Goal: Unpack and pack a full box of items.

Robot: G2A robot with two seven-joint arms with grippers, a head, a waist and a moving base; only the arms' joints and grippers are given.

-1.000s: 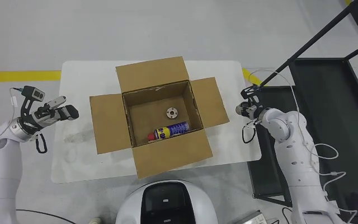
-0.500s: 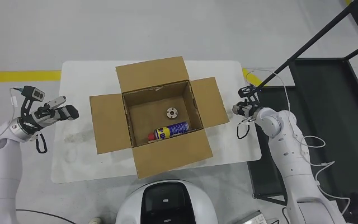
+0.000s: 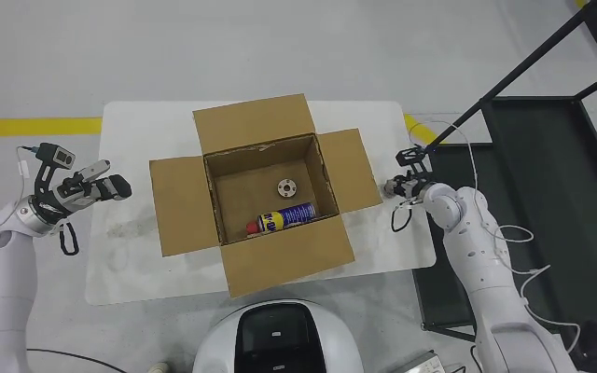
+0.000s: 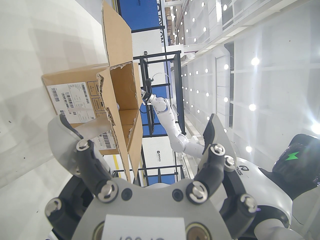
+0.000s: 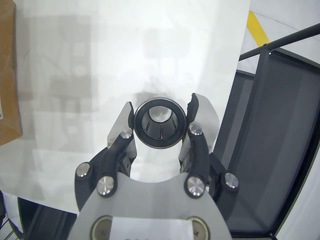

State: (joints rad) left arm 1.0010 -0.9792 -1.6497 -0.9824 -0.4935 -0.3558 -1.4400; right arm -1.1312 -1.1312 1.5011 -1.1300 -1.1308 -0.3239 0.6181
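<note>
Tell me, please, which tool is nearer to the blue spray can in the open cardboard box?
Right. The right tool, opening around a metal sleeve, hangs just beside the cardboard box; the left tool is at the white table's opposite edge, farther from the blue spray can.

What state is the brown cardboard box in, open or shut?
Open: the brown cardboard box has four flaps spread outward, blue spray can visible inside.

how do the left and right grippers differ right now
The left gripper is open and empty; the right gripper is part open and opening around a metal sleeve. The left is at the table's left edge, well clear of the box; the right is close by the box's right flap. Both are outside the box.
</note>
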